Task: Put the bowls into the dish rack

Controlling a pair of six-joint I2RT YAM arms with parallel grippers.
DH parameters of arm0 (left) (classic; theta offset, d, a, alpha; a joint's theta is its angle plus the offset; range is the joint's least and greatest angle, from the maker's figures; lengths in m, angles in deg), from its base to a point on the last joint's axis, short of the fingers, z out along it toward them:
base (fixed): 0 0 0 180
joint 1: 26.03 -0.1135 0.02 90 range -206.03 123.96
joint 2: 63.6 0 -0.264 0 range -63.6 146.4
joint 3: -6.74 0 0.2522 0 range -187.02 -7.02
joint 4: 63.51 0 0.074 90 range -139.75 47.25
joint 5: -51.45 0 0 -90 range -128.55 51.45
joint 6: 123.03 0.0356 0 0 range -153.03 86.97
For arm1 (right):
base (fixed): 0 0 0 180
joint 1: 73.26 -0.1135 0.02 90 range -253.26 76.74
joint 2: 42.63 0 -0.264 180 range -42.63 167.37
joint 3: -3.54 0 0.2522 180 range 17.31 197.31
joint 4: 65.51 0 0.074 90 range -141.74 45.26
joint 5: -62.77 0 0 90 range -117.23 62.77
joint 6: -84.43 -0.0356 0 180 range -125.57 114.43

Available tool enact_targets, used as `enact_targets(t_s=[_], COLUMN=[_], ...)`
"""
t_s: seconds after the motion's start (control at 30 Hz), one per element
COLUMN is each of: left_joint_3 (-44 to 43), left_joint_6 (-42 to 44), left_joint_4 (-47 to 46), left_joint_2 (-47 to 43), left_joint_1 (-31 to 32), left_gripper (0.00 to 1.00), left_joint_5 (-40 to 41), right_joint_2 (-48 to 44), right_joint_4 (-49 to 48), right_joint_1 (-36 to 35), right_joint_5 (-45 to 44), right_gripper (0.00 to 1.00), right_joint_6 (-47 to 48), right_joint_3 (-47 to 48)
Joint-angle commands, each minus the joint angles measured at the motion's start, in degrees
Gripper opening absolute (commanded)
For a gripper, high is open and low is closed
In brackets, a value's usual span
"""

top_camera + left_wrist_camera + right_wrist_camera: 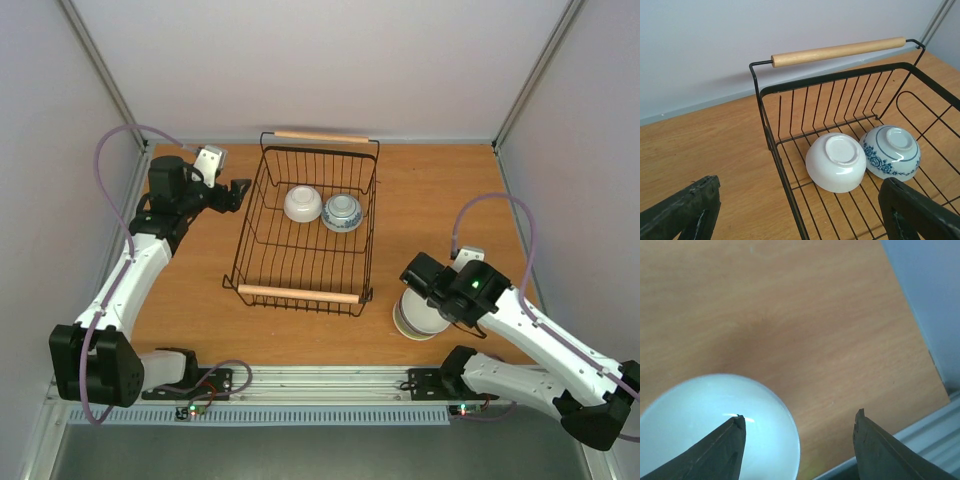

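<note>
The black wire dish rack (262,222) with two wooden handles stands mid-table. A white bowl (302,204) and a white bowl with blue pattern (342,212) lie upside down at its far end; both also show in the left wrist view, the white bowl (836,162) and the patterned bowl (891,151). My left gripper (238,193) is open and empty by the rack's far left side. My right gripper (418,290) is open over a stack of bowls (415,322) right of the rack. In the right wrist view one finger (722,450) is over the top white bowl (700,425), the other outside its rim.
The rack's far handle (837,51) and left wall (782,170) are close ahead of my left gripper (800,180). The table's near edge and metal rail (920,440) lie just beside the stack. The enclosure's walls stand around the table.
</note>
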Motion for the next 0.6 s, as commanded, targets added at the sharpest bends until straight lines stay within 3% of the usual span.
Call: enact_targets(t_s=[0.0, 0.23, 0.57], left_joint_3=[-0.5, -0.6, -0.4], left_joint_6=[0.1, -0.1, 0.1], left_joint_4=[-0.7, -0.7, -1.2], left_joint_2=[0.5, 1.2, 1.6], left_joint_1=[0.1, 0.1, 0.1], left_gripper=[0.87, 0.87, 0.87], left_joint_5=[0.0, -0.3, -0.2], right_joint_2=[-0.4, -0.5, -1.3], right_joint_4=[-2.7, -10.0, -12.5], right_joint_1=[0.2, 0.2, 0.2], right_joint_5=[5.1, 10.3, 13.0], right_gripper=[0.59, 0.52, 0.47], right_joint_6=[-6.3, -7.3, -9.5], right_joint_3=[-5.7, -13.0, -17.9])
